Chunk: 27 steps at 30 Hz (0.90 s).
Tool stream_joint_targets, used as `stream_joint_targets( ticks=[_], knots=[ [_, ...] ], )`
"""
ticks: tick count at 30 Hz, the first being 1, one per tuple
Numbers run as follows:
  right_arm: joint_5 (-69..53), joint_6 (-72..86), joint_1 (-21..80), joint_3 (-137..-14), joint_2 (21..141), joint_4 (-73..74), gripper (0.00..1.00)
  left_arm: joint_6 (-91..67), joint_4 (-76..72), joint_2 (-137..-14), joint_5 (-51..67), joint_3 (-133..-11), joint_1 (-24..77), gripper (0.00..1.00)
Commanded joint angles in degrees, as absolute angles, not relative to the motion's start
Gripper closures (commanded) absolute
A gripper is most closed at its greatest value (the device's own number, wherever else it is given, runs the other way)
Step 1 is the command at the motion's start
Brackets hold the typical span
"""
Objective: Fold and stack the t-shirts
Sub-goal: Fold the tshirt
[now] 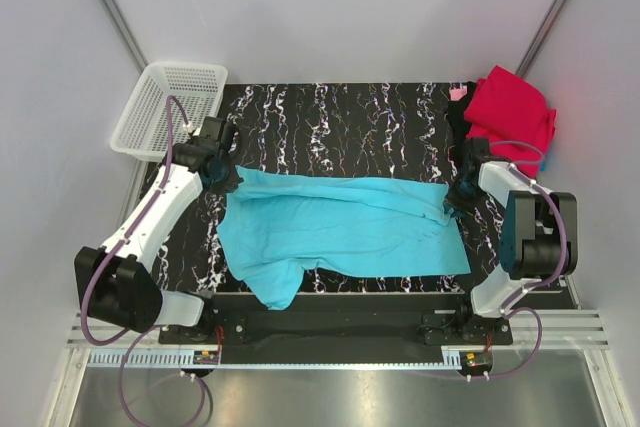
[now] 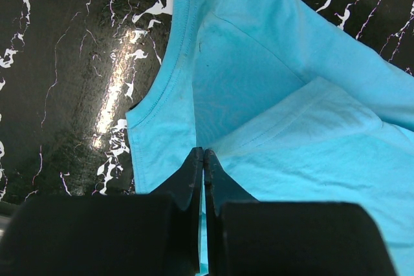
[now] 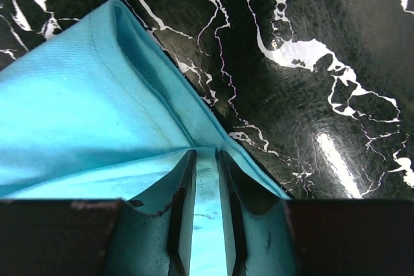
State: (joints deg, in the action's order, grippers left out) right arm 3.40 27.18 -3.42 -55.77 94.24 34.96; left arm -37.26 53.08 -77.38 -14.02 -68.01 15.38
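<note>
black marble table (image 1: pixel 330 107) | turquoise t-shirt (image 1: pixel 340 232) spread right of white mesh basket (image 1: pixel 140 122) | left gripper (image 2: pixel 204 153) pinches its edge, right gripper (image 3: pixel 206 156) closing on it | i judge first fold underway | red t-shirt (image 1: pixel 515 107) heaped far right of basket, nothing stacked

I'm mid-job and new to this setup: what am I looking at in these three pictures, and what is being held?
Two robot arms are bolted at the near edge of a black marbled table. One picture looks down on both; the other two come from a camera on each wrist, its fingers in view. A turquoise t-shirt lies spread on it, a red t-shirt at the far right corner, a white basket far left. The left tool is shut on the turquoise t-shirt; the right tool is still closing on it.
</note>
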Motion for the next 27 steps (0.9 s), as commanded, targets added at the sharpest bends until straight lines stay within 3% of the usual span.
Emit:
stream_joint_targets(
  ticks=[1,4,5,27],
  knots=[
    [2.5,26.8,-3.7,-56.9,95.2,33.9,0.73,-36.0,51.8,-76.6,-15.6,-68.4,15.0,1.00],
    [2.4,26.8,-3.6,-56.8,95.4,33.8,0.87,-36.0,51.9,-76.7,-15.7,-68.3,15.0,1.00],
    [2.3,26.7,-3.7,-56.6,95.4,33.8,1.00,-36.0,51.8,-76.6,-15.6,-68.3,15.0,1.00],
    [3.3,23.3,-3.7,-62.8,81.2,45.8,1.00,-33.7,53.7,-70.0,-11.3,-67.6,15.0,1.00]
  ],
)
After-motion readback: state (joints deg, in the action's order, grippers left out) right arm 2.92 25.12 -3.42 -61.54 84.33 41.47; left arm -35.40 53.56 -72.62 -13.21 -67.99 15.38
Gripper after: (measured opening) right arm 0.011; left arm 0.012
